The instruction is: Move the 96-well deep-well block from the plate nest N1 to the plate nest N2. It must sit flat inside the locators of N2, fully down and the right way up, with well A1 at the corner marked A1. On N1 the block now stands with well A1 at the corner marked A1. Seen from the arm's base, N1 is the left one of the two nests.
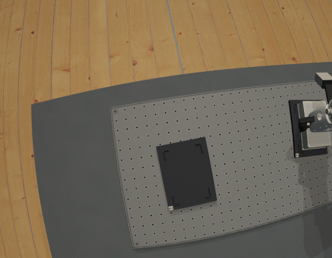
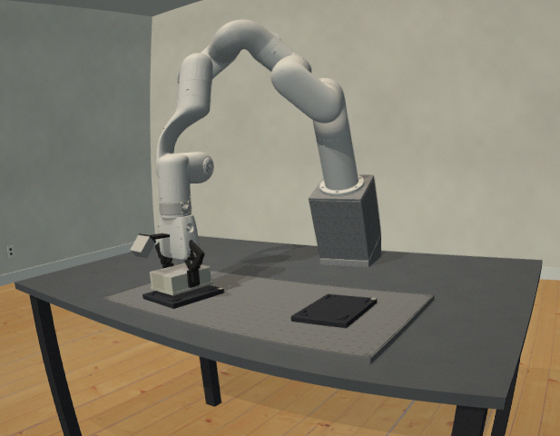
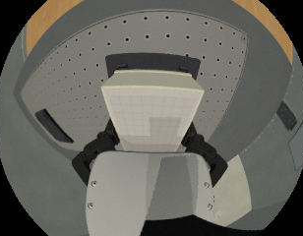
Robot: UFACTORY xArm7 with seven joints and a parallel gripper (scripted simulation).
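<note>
The pale deep-well block (image 1: 316,124) is upright between my gripper's fingers (image 1: 317,122), which are shut on its two long sides. It hangs level, right over the dark nest N2 (image 1: 293,127), very close to the nest's top; I cannot tell if it touches. In the side view the block (image 2: 179,279) sits under the gripper (image 2: 180,270), just over N2 (image 2: 182,296). The wrist view shows the block (image 3: 153,110), the gripper's fingers and N2's far edge (image 3: 151,62). Nest N1 (image 1: 186,173) (image 2: 333,310) is empty, with its corner locators showing.
Both nests lie on a grey perforated baseplate (image 1: 244,138) on the dark table. White A1 labels mark a corner of N1 (image 1: 170,205) and of N2 (image 1: 296,152). The arm's pedestal (image 2: 348,225) stands at the back of the table.
</note>
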